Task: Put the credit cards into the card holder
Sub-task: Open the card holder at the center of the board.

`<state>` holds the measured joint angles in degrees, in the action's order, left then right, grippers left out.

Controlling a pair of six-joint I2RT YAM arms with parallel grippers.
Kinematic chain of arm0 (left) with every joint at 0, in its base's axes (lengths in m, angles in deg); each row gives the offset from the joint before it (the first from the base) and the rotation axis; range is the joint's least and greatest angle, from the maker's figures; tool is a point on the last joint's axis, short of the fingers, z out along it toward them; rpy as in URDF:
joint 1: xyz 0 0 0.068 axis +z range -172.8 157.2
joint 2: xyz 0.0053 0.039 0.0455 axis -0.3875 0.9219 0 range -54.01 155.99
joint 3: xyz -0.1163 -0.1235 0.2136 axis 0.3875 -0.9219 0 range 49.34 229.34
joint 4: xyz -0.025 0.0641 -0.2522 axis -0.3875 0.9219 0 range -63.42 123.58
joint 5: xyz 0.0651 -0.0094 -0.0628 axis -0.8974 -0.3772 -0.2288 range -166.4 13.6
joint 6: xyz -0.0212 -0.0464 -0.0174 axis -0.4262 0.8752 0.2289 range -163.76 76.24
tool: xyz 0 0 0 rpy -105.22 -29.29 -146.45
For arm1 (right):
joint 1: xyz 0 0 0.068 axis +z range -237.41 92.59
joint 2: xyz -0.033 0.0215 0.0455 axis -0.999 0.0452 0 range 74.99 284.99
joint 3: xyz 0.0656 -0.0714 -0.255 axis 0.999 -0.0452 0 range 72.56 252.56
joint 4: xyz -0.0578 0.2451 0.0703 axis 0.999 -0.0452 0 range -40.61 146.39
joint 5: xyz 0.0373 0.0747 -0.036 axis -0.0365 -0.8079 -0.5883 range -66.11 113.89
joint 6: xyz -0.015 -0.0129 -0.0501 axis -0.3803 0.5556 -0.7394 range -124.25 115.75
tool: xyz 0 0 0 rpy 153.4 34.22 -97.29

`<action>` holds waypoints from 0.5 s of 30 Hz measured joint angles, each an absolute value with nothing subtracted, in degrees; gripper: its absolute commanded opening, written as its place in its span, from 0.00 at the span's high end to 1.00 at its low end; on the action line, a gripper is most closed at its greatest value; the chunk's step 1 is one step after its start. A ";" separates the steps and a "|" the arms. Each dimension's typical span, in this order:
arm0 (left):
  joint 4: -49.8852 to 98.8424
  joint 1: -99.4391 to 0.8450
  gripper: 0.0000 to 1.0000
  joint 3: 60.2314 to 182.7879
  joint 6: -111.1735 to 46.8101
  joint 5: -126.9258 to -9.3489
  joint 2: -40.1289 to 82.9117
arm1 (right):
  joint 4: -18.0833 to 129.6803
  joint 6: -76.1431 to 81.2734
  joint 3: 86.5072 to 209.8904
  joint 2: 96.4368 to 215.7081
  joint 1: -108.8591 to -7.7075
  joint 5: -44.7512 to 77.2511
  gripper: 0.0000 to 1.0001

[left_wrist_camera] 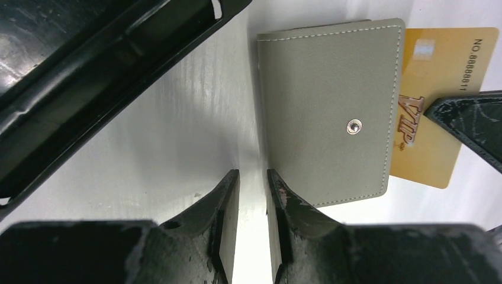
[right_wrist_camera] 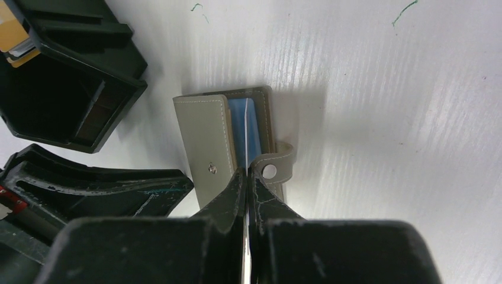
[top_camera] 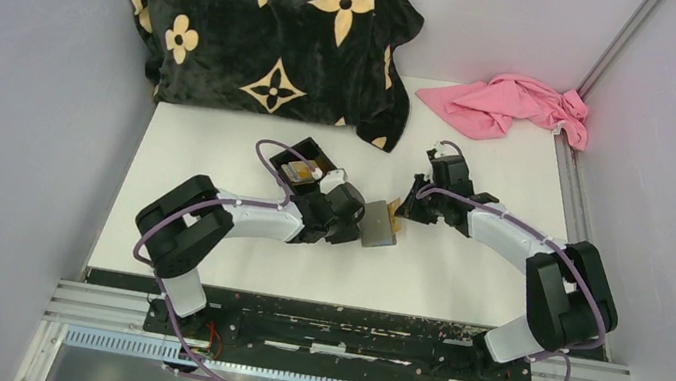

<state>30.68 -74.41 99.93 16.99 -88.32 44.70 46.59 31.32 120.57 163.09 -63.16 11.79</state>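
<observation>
The grey card holder (top_camera: 377,227) lies mid-table between both grippers. In the left wrist view its outer flap (left_wrist_camera: 328,112) with a snap stud faces me, and a gold credit card (left_wrist_camera: 441,106) sticks out from under its right edge. My right gripper (right_wrist_camera: 247,171) is shut on that card, which shows edge-on as a thin white line (right_wrist_camera: 244,139) entering the slightly opened card holder (right_wrist_camera: 204,130) with its blue lining. My left gripper (left_wrist_camera: 253,177) has its jaws a little apart with white table between them. Its right finger (left_wrist_camera: 284,204) overlaps the holder's near corner.
A black plastic box (top_camera: 308,161) with more cards inside sits just behind the left gripper, close on its left (left_wrist_camera: 89,77). A black blanket with tan flowers (top_camera: 276,35) fills the back left. A pink cloth (top_camera: 513,106) lies back right. Walls close both sides.
</observation>
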 measured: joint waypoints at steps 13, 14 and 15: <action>30.44 -74.43 0.69 98.55 16.99 -88.26 43.54 | 45.89 33.07 120.60 161.18 -63.16 9.35 0.99; 30.42 -74.43 0.69 98.55 16.99 -88.23 43.54 | 46.13 33.46 120.60 161.23 -63.16 8.97 0.99; 30.40 -74.41 0.69 98.53 16.99 -88.23 43.54 | 46.44 33.73 120.60 161.27 -63.16 8.60 0.99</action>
<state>30.40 -74.41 98.53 16.99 -88.23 43.54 46.44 33.73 120.60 161.27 -63.16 8.60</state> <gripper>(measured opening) 0.316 0.017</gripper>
